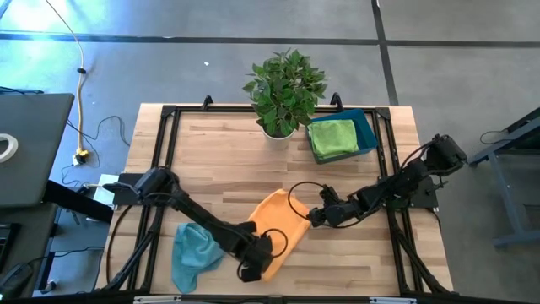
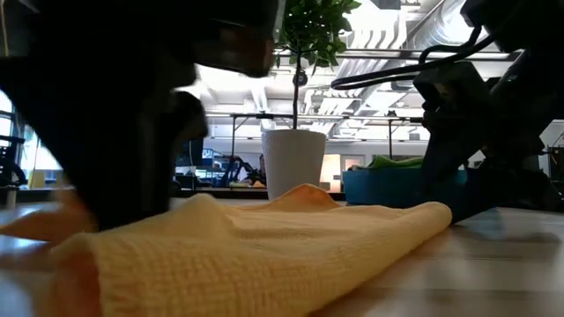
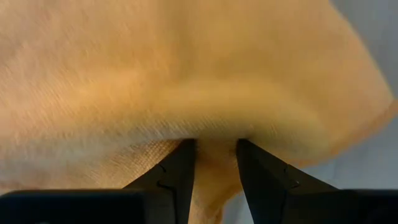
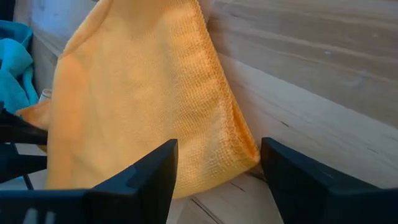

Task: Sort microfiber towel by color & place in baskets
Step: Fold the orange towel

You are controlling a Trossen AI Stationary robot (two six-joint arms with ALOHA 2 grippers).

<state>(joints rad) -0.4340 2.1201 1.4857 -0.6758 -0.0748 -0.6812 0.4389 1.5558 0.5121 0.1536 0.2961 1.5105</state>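
Note:
An orange towel (image 1: 278,224) lies spread on the wooden table (image 1: 219,160) near its middle, and it also fills the low view (image 2: 264,251). My left gripper (image 1: 258,252) points down at the towel's near-left part and is shut on it. My right gripper (image 1: 310,217) stands open at the towel's right corner (image 4: 239,152), which lies between its fingers (image 4: 152,171) without touching them. A teal towel (image 1: 192,252) lies crumpled at the near left. At the far right, a green towel (image 1: 332,138) lies folded in the dark blue basket (image 1: 368,127). My left gripper pinches a raised fold of the orange towel (image 3: 214,140) between its two fingers (image 3: 180,168), near the towel's near-left edge. The fingers come from above, slanting down. The rest of the towel lies slack on the table.
A plant in a white pot (image 1: 283,89) stands at the far edge, just left of the basket. A black frame (image 1: 164,143) runs round the tabletop. Bare wood lies between the plant and the orange towel.

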